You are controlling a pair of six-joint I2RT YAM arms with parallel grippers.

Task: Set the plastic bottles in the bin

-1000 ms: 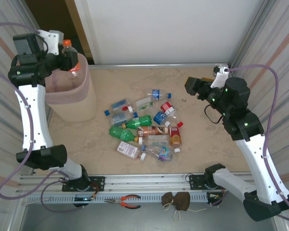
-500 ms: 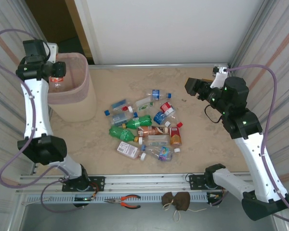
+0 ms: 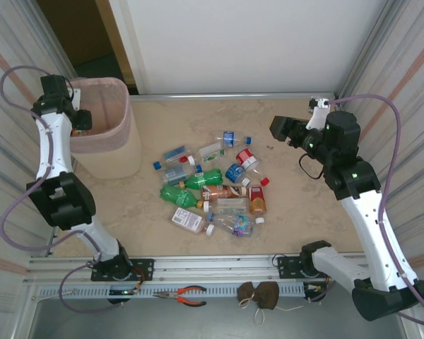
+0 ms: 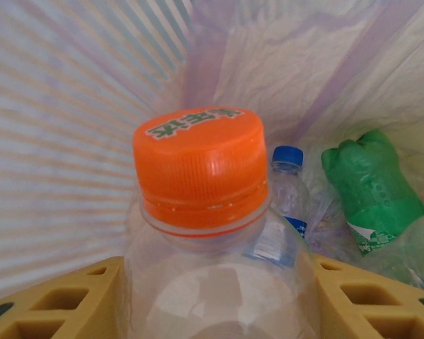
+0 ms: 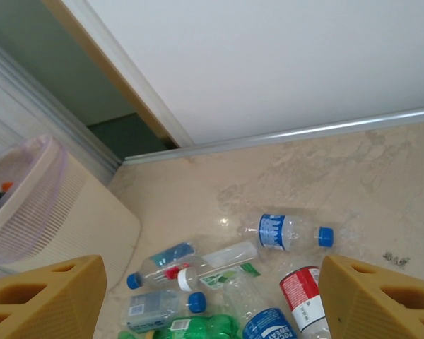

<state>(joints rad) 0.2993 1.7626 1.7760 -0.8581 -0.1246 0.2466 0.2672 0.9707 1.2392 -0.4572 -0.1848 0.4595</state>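
Several bottles [image 4: 210, 212] inside the bin [image 3: 126, 107] rim

left arm [image 3: 48, 152]: base at the near edge, elbow folded out to the left, forearm running up to the far-left corner, wrist bent over so the left gripper [image 3: 80, 121] points down. Jaws clamped on an orange-capped bottle [image 4: 198, 169], yellow fingers [image 4: 56, 300] either side of its shoulder.
right arm [image 3: 360, 205]: raised along the right side, wrist turned in toward the middle. right gripper [image 3: 280, 128] in the air, jaws wide apart, nothing between them.
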